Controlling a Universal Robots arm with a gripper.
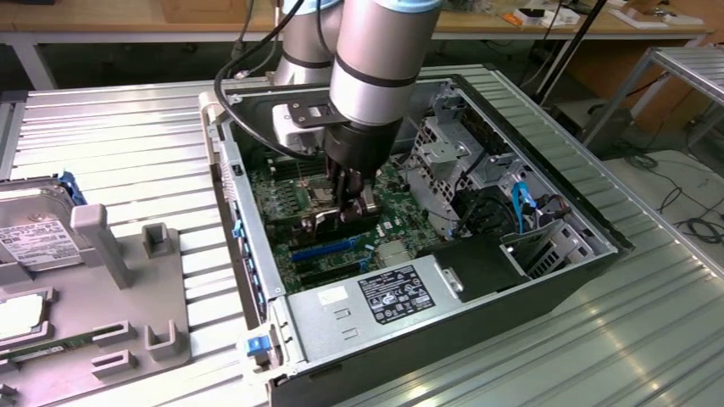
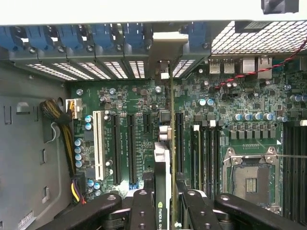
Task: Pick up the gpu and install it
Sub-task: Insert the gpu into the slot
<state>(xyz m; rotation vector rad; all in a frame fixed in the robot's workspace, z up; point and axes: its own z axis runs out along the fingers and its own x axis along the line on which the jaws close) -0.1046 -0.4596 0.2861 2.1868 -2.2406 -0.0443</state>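
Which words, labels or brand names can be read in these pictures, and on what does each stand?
"NVIDIA QU", cut off at the picture's edge: on the gpu.
Power supply label: too small to read.
Hard drive label: too blurred to read.

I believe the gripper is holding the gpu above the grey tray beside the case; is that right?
Not quite. The gripper is holding the gpu inside the case, above the motherboard, not above the grey tray beside the case. The exterior view shows this.
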